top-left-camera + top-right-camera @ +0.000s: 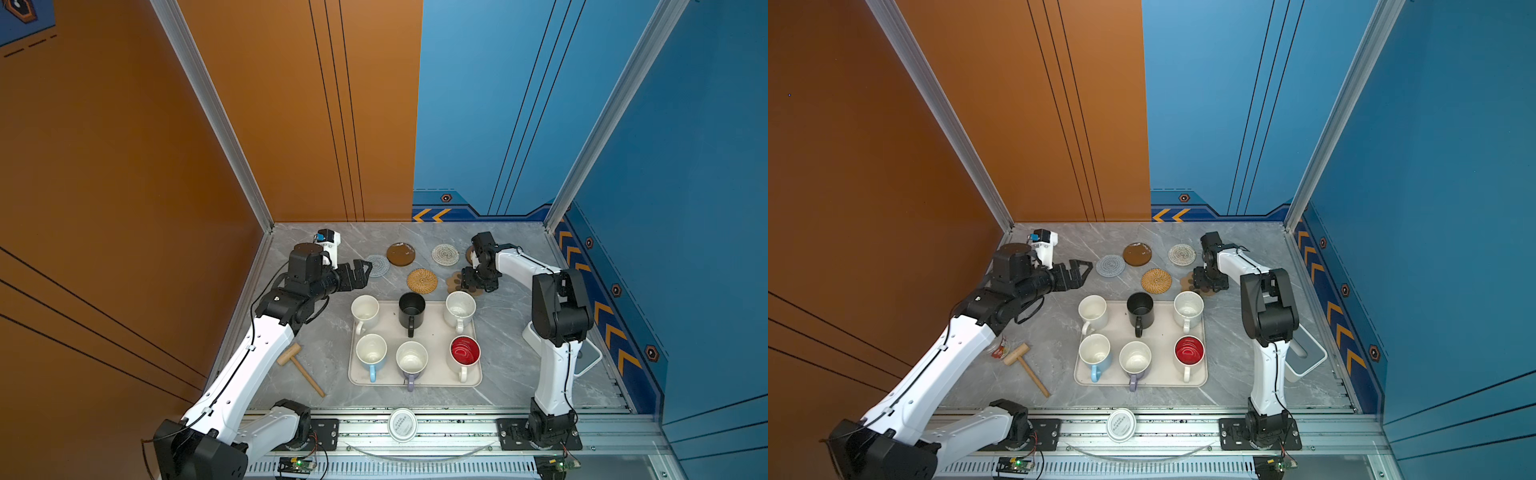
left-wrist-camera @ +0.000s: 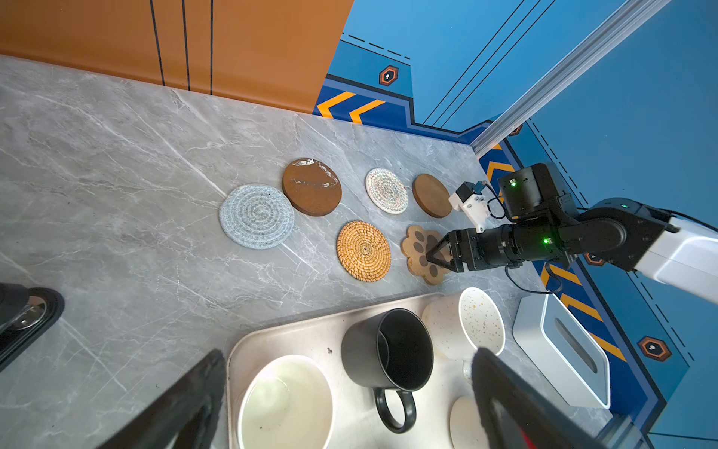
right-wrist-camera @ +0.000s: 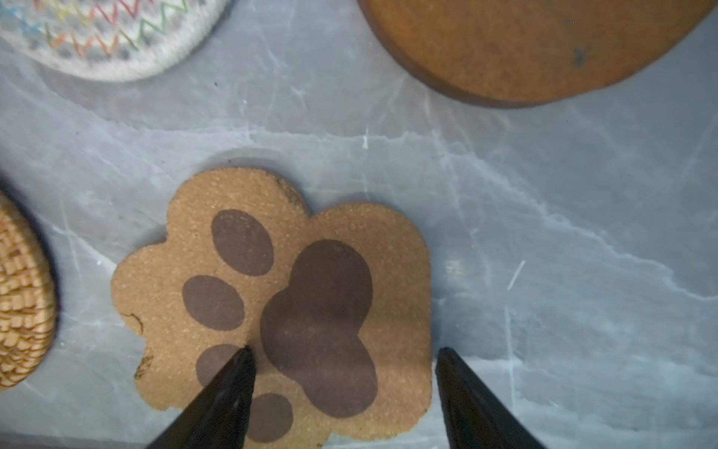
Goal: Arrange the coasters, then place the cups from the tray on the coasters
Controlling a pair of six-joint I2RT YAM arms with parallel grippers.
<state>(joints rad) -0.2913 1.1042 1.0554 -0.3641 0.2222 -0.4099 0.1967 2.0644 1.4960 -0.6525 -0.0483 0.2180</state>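
Observation:
Several coasters lie behind the tray (image 1: 415, 380): grey-blue woven (image 1: 377, 266), brown disc (image 1: 401, 254), whitish woven (image 1: 445, 254), tan rattan (image 1: 422, 280), a second brown disc (image 2: 431, 195) and the paw-shaped one (image 3: 279, 303). My right gripper (image 3: 345, 352) is open low over the paw coaster, with one fingertip over it and the other past its edge. My left gripper (image 1: 368, 272) hangs open and empty beside the grey-blue coaster. On the tray stand the cups: white (image 1: 365, 309), black (image 1: 411, 309), speckled (image 1: 460, 307), light blue (image 1: 371, 353), lavender (image 1: 411, 359) and red-inside (image 1: 465, 351).
A wooden mallet (image 1: 301, 368) lies left of the tray, with a clear glass jar (image 1: 1000, 347) partly under the left arm. A white-and-grey box holder (image 1: 1304, 357) sits at the right, behind the right arm. A round white printed lid (image 1: 402, 424) rests on the front rail.

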